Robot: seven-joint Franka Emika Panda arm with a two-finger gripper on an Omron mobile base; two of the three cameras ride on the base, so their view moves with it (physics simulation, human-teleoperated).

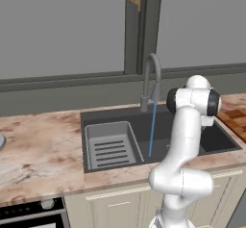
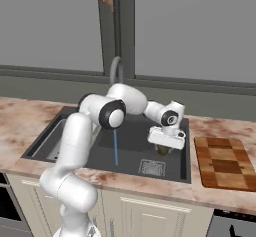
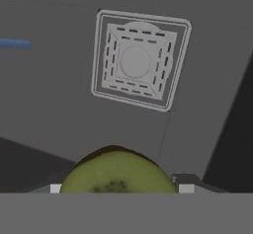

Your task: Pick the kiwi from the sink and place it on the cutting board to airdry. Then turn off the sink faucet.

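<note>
My gripper hangs over the right half of the dark sink, shut on the kiwi. In the hand view the olive-green kiwi sits between the fingertips of the gripper, above the square drain grate. The grey gooseneck faucet stands behind the basin, and a thin blue stream of water runs from its spout. The checkered wooden cutting board lies on the counter to the right of the sink.
A grey ribbed tray fills the sink's left part. The pinkish marbled counter surrounds the basin, with a stove at lower left. My white arm arches over the sink's left side. A window wall rises behind the faucet.
</note>
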